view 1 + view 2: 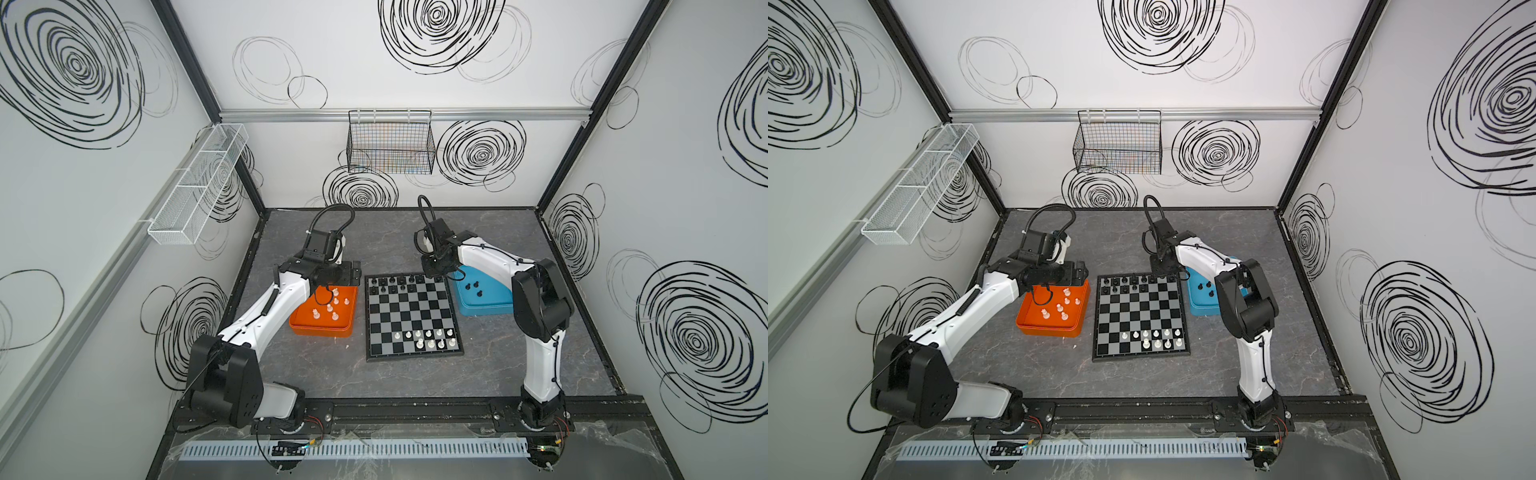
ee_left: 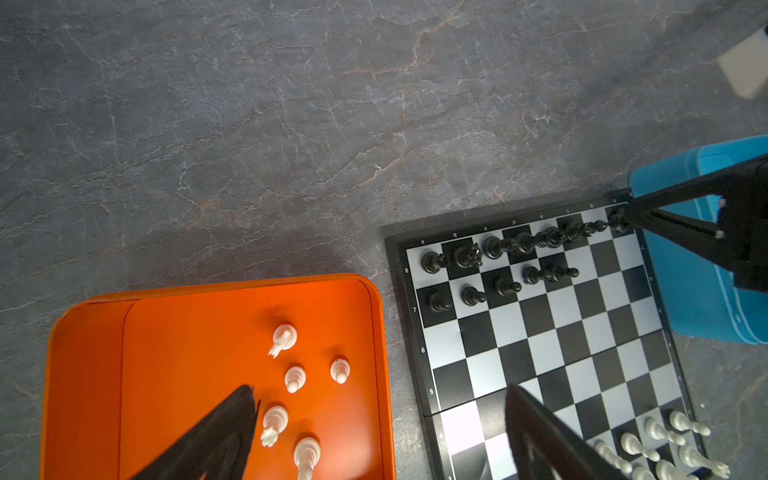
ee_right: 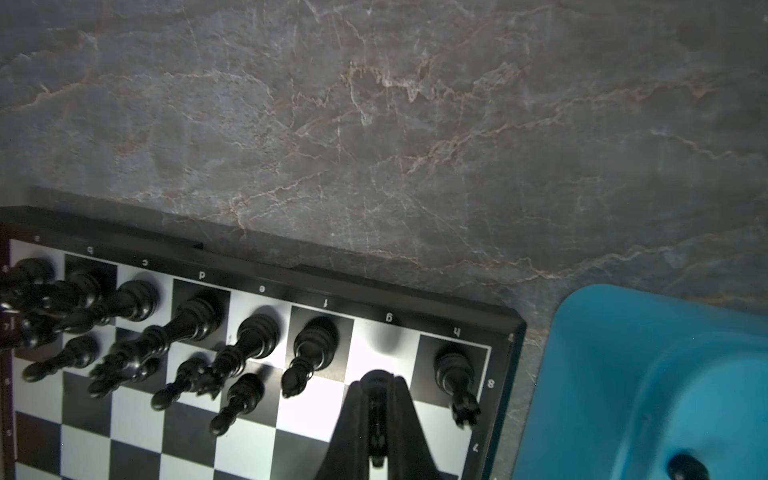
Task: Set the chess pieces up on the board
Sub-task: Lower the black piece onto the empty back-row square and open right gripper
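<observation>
right gripper (image 3: 376,386): jaws pressed together on a small black piece (image 3: 376,400), over the light g8 square at the far edge of the board (image 1: 411,316). cannot tell if the piece touches the square. other black pieces (image 2: 492,246) stand in the two far rows beside it, on f8 and h8 too. left gripper (image 2: 380,388): jaws spread wide, one finger above the orange tray (image 2: 83,374), other above the board. white pieces (image 2: 295,378) stand in this tray, and more white ones (image 1: 431,343) on the near rows, twd the right. blue tray (image 1: 490,309), just right of the board, has three black pcs (image 1: 473,286).
</observation>
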Controlling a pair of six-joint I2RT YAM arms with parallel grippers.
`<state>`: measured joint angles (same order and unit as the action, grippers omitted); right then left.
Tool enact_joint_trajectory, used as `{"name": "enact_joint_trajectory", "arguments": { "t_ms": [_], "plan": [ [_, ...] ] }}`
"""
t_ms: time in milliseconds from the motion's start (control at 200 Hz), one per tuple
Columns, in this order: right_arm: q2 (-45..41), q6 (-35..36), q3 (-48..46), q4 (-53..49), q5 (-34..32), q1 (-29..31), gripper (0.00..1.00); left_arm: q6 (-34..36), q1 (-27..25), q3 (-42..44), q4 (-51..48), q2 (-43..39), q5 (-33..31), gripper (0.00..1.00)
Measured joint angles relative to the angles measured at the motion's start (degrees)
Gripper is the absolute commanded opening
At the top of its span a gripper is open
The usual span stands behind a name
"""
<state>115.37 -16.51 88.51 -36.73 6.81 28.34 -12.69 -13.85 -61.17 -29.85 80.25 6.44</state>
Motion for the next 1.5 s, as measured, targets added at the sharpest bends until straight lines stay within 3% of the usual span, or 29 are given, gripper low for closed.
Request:
{"name": "enact_joint_trajectory", "arguments": {
  "t_ms": [1501],
  "plan": [
    [1.9, -0.2, -0.39, 1.9, -0.35, 0.0, 0.15, -0.46, 0.0, 0.57, 0.44, 0.0, 0.26, 0.96]
  ]
}}
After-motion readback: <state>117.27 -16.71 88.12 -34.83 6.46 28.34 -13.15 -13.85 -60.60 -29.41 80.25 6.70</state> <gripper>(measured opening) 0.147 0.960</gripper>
